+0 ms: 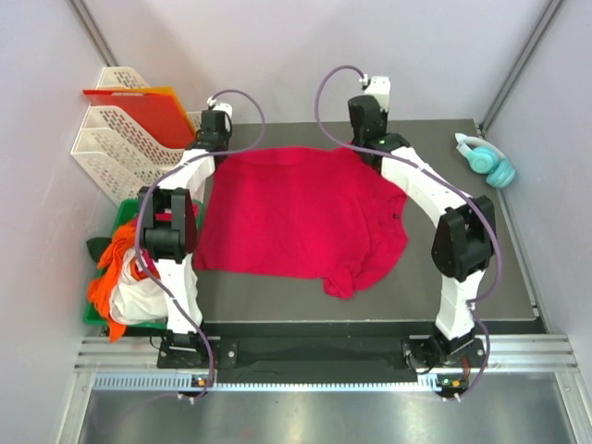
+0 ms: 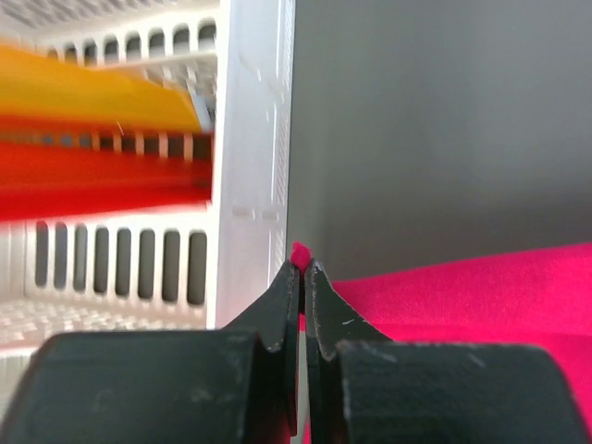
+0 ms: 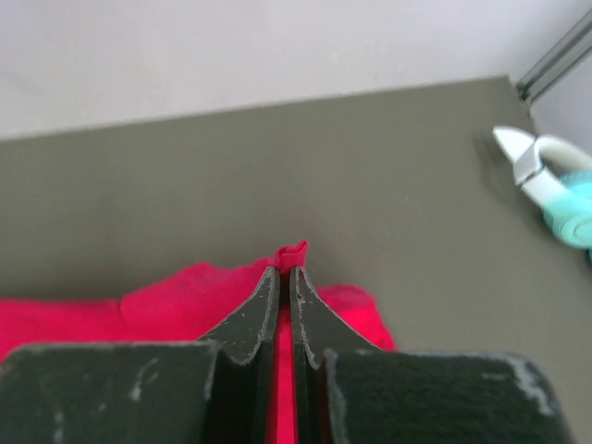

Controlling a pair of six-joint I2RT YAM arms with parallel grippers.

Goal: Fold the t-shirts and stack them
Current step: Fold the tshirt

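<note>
Left arm [image 1: 176, 199], right arm [image 1: 435, 194] stretched forward; left pincer [image 2: 302, 268], right pincer [image 3: 285, 273] clamped tight

Shirt pile [image 1: 116, 277] by worktop's left edge half hidden behind left arm [image 1: 169, 231]. Red t-shirt [image 3: 185, 301] cut off at left edge. Headphones [image 3: 564, 208] cut off right. Tray sheets [image 2: 92, 171] blurred.

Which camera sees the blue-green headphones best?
The top external view. It shows the whole teal headphones, band and both ear cups, at the far right. The right wrist view catches only a blurry piece at its right edge. The left wrist view doesn't show them at all.
</note>
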